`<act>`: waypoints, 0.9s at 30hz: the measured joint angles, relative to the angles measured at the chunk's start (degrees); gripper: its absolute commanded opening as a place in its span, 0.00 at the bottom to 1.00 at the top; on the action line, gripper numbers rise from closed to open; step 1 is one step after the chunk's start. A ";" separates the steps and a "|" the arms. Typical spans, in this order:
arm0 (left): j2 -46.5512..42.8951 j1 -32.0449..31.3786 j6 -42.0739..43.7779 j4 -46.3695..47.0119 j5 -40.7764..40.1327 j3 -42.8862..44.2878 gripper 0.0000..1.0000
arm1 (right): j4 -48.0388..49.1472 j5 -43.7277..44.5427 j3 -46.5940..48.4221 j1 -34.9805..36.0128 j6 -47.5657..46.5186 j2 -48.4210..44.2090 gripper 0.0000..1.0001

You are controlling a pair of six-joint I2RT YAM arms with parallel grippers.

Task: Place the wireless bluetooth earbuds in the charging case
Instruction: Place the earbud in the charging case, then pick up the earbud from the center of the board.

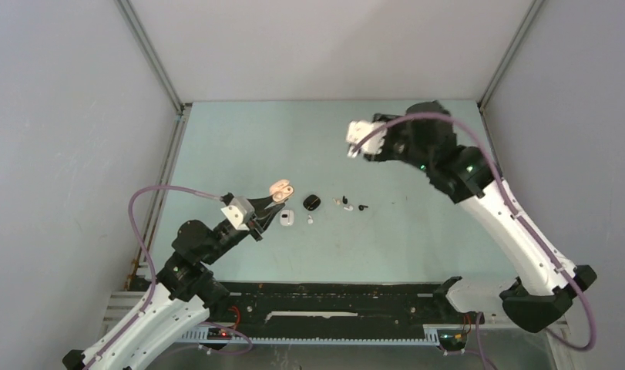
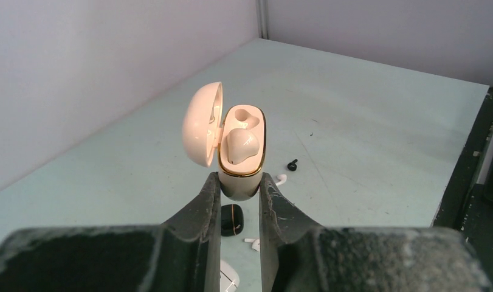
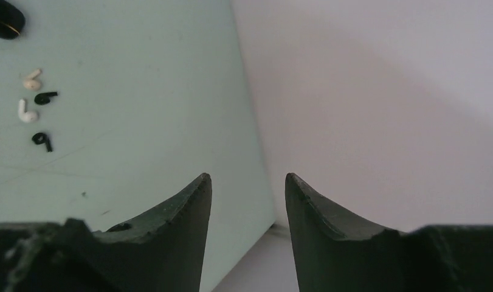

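At the near left, my left gripper (image 2: pixel 239 190) pinched the beige case (image 2: pixel 242 176) upright, lid (image 2: pixel 201 125) open, so its 1 empty well (image 2: pixel 247 117) faced up beside 1 seated bud (image 2: pixel 241 146). The loose earbuds (image 3: pixel 27 113) lay mid-table. My right gripper (image 3: pixel 248 182) hung far right, jaws spread and empty.

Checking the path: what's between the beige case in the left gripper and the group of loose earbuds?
A black case, lying on the table; the top view shows it best.
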 measured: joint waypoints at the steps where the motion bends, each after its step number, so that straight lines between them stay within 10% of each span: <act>1: 0.02 0.00 -0.02 0.33 0.26 -0.26 0.00 | -0.72 -2.49 -0.37 -4.63 2.01 -0.17 0.51; 11: 3.56 0.00 -1.16 1.07 4.79 -1.36 0.00 | 1.01 -33.33 -8.57 -39.08 29.33 9.35 0.49; 27: 5.25 0.00 -2.08 1.86 7.32 -1.38 0.03 | 11.30 -31.41 -10.82 -20.48 48.50 29.27 0.38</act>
